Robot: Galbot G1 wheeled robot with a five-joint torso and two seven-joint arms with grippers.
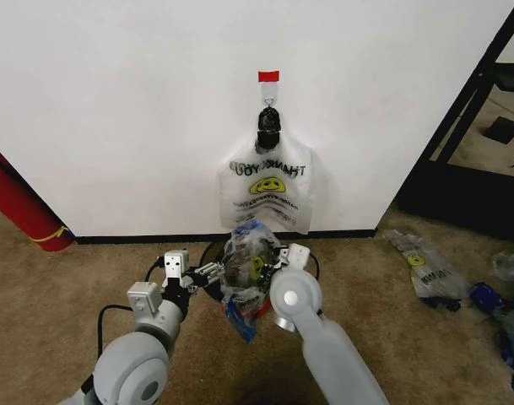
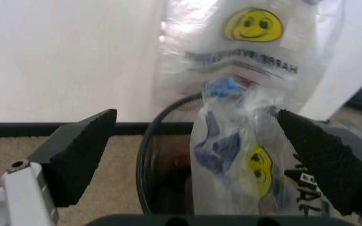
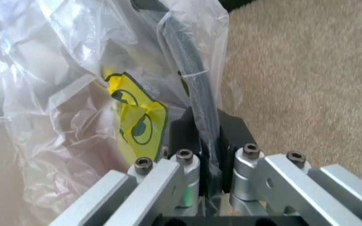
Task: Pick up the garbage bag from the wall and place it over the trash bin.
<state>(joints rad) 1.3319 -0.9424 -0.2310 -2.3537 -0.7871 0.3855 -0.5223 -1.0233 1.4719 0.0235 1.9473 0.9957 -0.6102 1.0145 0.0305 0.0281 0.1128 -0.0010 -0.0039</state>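
One garbage bag (image 1: 246, 274) with a blue patch is bunched between the two grippers, its film caught with the rim in the closed right gripper (image 1: 284, 261); the left gripper (image 1: 213, 273) stands open beside it. One black mesh trash bin (image 1: 213, 251) sits under both. One whitish "THANK YOU" bag (image 1: 269, 187) hangs on one dark hook (image 1: 268, 123) beyond the grippers, under one red tape strip (image 1: 268, 76). One red fire extinguisher (image 1: 20, 207) lies far off the left gripper's side. Several loose bags (image 1: 430, 270) lie off the right gripper's side; their exact number cannot be told

I'm seeing grey-white arms (image 1: 324, 346), black cables (image 1: 105, 325), black finger pads (image 2: 80, 153), silver links with dark screws (image 3: 250, 150).
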